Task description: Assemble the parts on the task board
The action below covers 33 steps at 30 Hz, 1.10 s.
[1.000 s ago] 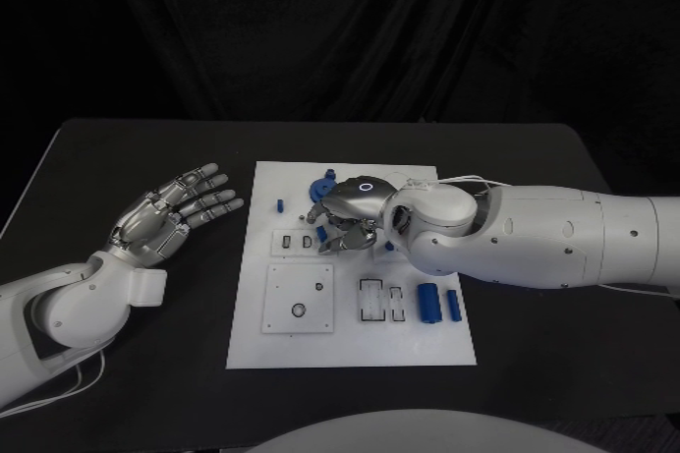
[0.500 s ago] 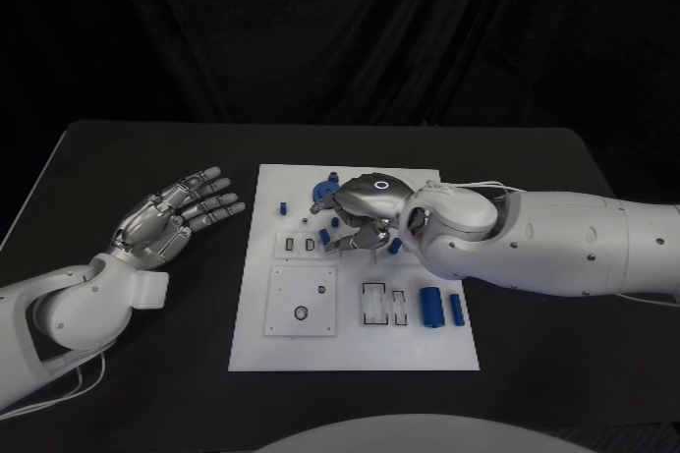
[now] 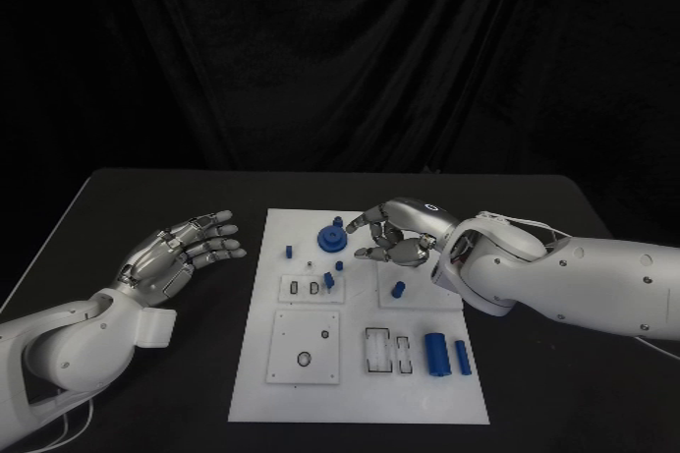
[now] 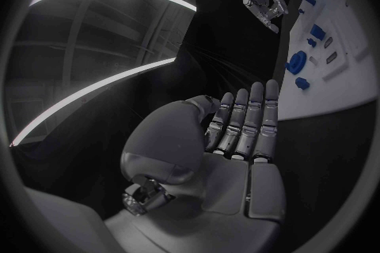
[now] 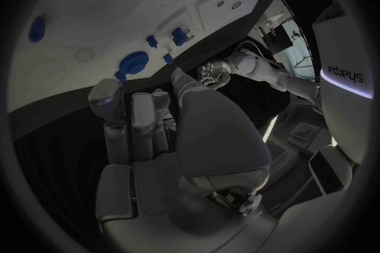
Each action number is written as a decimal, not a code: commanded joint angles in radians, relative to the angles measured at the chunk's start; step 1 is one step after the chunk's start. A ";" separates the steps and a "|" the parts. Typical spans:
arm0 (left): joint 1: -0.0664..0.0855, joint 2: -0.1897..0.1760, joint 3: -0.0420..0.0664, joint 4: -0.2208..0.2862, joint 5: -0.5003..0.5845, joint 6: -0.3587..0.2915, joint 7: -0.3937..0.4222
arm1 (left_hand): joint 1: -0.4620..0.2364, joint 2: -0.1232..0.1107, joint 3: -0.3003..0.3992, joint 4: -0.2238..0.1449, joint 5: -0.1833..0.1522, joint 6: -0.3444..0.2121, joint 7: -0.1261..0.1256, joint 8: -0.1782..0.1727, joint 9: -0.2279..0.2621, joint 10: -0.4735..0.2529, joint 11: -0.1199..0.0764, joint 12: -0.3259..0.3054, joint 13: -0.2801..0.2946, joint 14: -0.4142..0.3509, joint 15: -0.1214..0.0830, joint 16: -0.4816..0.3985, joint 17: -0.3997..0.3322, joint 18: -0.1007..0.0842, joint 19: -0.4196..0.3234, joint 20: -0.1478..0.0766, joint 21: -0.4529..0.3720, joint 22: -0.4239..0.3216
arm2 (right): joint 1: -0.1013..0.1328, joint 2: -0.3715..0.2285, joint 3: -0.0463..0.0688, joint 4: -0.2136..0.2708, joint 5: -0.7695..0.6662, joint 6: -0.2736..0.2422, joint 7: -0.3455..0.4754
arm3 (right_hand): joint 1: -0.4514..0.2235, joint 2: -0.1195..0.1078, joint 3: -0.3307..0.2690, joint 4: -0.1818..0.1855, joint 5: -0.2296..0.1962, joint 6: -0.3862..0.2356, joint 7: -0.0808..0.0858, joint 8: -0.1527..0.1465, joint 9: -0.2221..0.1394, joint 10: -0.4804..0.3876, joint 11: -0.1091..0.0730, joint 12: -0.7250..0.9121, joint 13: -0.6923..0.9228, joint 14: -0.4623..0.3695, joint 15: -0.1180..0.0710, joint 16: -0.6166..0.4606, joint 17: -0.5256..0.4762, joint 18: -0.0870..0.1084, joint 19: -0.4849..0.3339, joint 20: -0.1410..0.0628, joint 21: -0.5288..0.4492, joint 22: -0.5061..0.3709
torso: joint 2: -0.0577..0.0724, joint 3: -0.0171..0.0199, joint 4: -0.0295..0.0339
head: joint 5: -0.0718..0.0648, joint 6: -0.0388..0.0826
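Note:
The white task board (image 3: 425,394) lies in the middle of the black table. A round blue part (image 3: 330,239) stands near its far left, with small blue pieces (image 3: 329,276) beside it. Another small blue piece (image 3: 398,290) lies mid-board, and two blue cylinders (image 3: 435,353) lie at the near right. My right hand (image 3: 390,232) hovers over the board's far end, just right of the round part. Its fingers are loosely curled, with nothing seen in them. My left hand (image 3: 177,252) is held open, palm up, left of the board, and the left wrist view shows this hand (image 4: 237,133) holding nothing.
A square white plate with a ring (image 3: 304,347) sits at the board's near left. Slotted recesses (image 3: 380,352) lie beside the cylinders. The bare black table (image 3: 567,414) surrounds the board. My right forearm (image 3: 567,281) crosses the table's right side.
The whole head view has shifted, so the camera moved. My right hand has come off the blue pieces and now sits further right over the board; the round part is uncovered. The left hand stays open.

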 commanded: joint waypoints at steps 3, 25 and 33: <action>0.033 0.047 0.002 -0.025 -0.053 -0.041 -0.050 | -0.011 -0.007 -0.017 0.051 -0.053 0.022 0.006 0.005 0.000 0.058 -0.021 0.031 0.015 0.035 -0.021 0.065 0.023 0.006 -0.006 -0.001 0.060 0.037 | -0.005 -0.040 0.000 -0.031 0.213 -0.018 0.096 | 0.011 0.006 0.008 0.014 0.012 0.036 0.005 0.014 -0.002 -0.015 0.004 -0.024 -0.035 -0.011 0.002 -0.021 -0.020 0.012 -0.008 0.003 -0.024 0.042 | -0.051 0.0161 -0.0004 | 0.008 0.000; 0.083 0.222 0.002 -0.185 -0.481 0.017 -0.603 | -0.069 -0.001 -0.138 0.134 -0.292 0.165 -0.017 0.053 0.011 0.588 -0.148 0.748 0.996 0.677 -0.148 0.723 0.927 0.027 0.275 -0.082 0.543 0.432 | -0.084 -0.072 -0.001 -0.119 0.271 -0.040 0.137 | 0.021 0.018 0.024 0.038 0.067 0.105 0.016 0.033 -0.007 0.012 0.015 -0.028 -0.057 0.013 0.007 -0.011 -0.015 0.008 0.020 0.007 -0.013 0.052 | -0.178 0.0585 -0.0199 | 0.031 -0.107; 0.098 0.338 0.002 -0.240 -0.781 -0.011 -0.708 | -0.096 -0.008 -0.193 0.133 -0.353 0.206 -0.047 0.115 0.077 0.986 -0.177 0.918 1.462 0.964 -0.179 0.789 1.340 -0.028 0.596 -0.110 0.721 0.753 | -0.119 -0.105 -0.001 -0.117 0.278 -0.056 0.140 | 0.024 0.015 0.027 0.037 0.084 0.111 0.016 0.032 -0.008 0.022 0.017 -0.023 -0.055 0.020 0.009 -0.005 -0.012 0.007 0.028 0.008 -0.007 0.056 | -0.246 0.0770 -0.0488 | 0.066 -0.197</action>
